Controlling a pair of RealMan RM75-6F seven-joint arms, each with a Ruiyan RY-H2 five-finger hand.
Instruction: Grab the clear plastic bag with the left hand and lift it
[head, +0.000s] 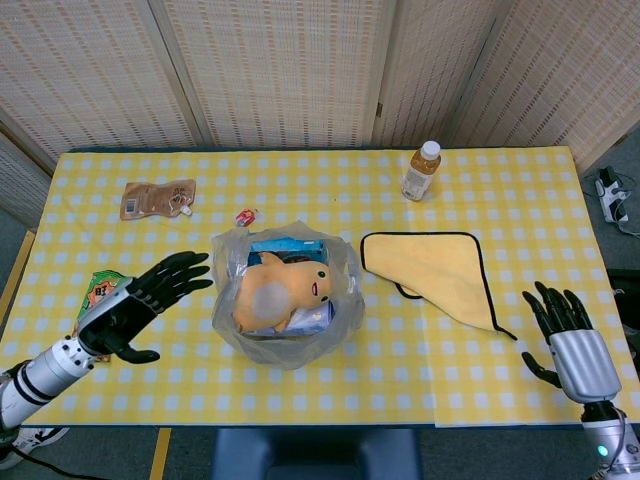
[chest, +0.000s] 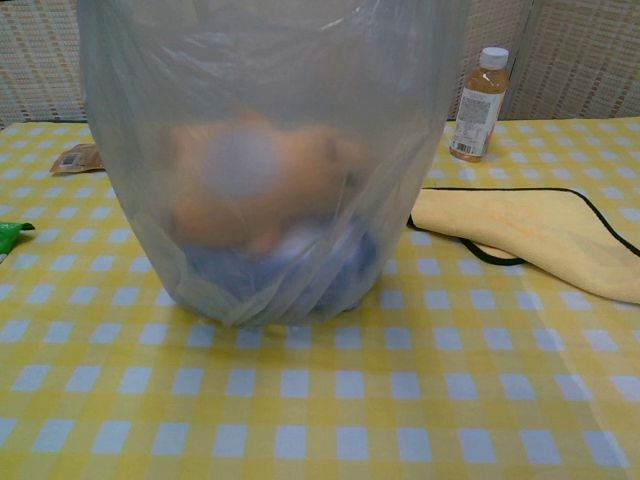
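Observation:
The clear plastic bag (head: 287, 295) stands open-topped in the middle of the yellow checked table (head: 480, 190). It holds an orange plush toy (head: 283, 290) and a blue packet. In the chest view the bag (chest: 270, 170) fills over a third of the frame. My left hand (head: 145, 304) hovers just left of the bag with fingers spread toward its rim, holding nothing. Fingers up and apart, my right hand (head: 565, 330) stays at the table's front right corner, empty. Neither hand shows in the chest view.
A yellow cloth (head: 440, 268) lies right of the bag. At the back stands a tea bottle (head: 421, 171). A brown pouch (head: 157, 198) and a small red wrapper (head: 246, 215) lie back left. A green snack packet (head: 98, 291) lies beneath my left forearm.

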